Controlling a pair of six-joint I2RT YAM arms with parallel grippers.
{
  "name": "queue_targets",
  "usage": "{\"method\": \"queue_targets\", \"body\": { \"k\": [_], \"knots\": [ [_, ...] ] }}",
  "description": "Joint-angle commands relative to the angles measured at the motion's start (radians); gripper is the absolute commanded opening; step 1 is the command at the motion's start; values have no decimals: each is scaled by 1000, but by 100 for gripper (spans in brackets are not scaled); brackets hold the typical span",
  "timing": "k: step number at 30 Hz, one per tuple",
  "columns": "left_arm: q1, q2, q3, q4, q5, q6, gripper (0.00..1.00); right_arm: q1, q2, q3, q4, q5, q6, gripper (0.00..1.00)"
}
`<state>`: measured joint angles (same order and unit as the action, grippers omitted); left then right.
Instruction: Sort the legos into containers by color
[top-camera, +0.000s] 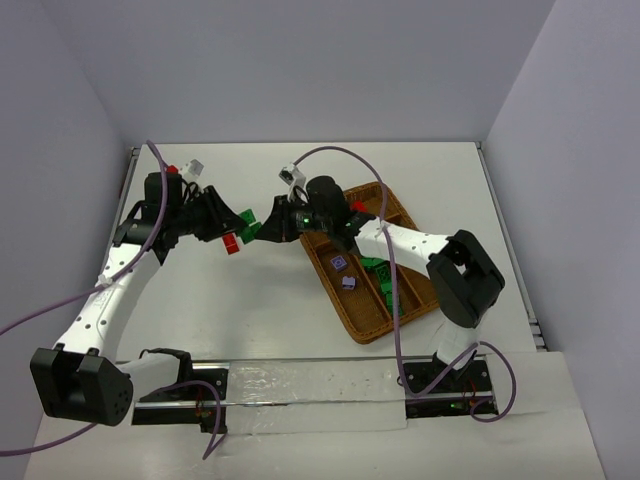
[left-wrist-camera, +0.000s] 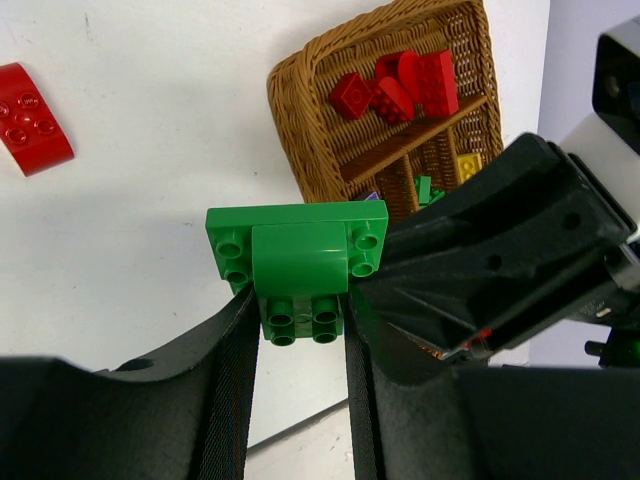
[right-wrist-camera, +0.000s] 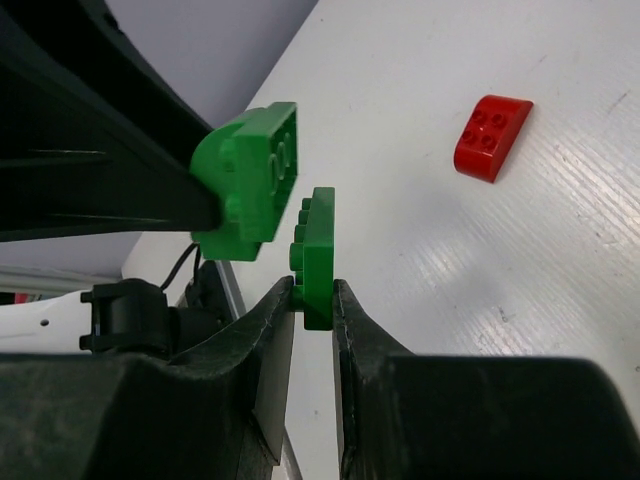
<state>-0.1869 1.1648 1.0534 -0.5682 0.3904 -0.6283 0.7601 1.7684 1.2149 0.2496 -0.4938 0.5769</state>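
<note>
Right jaws pinch plate (right-wrist-camera: 320, 255) edge, left jaws block (right-wrist-camera: 245, 180)

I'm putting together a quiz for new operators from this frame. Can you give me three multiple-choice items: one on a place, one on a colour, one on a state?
1. Where does the curved red brick lie?
A) on a shelf
B) on the table
C) between gripper fingers

2. What colour are the pieces held by the left gripper and the right gripper?
A) yellow
B) purple
C) green

3. How is the right gripper?
A) open and empty
B) shut on a flat plate
C) shut on a red brick

Answers:
1 B, it rests alone on the bare white surface.
2 C, the left holds a green block and the right holds the flat plate, which is also green.
3 B, its fingers pinch the plate's edge.
</note>
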Motion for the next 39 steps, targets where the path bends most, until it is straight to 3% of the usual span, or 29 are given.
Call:
{"method": "queue_targets", "body": {
  "k": [1,6,10,14,20,29,34,39],
  "knots": [
    [7,-20,49,-14,21,31,0,-15,8,-14,73,-28,14,0],
    [9,-23,50,-31,8,36,0,-23,3,-21,62,-18,15,0],
    [14,-33,58,-45,-36,29,0,-21,-52,-25,-52,79,-24,0],
    [24,-37,85,-73,-93,32,0,-26,-232,-130,-137,264,-66,0],
    [30,-31,95,-68,-87,36,0,-102,-509,-362,-202,418,-79,0],
    [29,-27,77,-46,-66,33,0,-404,-855,-641,-296,425,-53,0],
    [29,-11,79,-36,-54,28,0,-456,-896,-700,-313,426,-44,0],
    [27,-6,84,-35,-56,28,0,-461,-839,-746,-218,363,-14,0]
  ]
}}
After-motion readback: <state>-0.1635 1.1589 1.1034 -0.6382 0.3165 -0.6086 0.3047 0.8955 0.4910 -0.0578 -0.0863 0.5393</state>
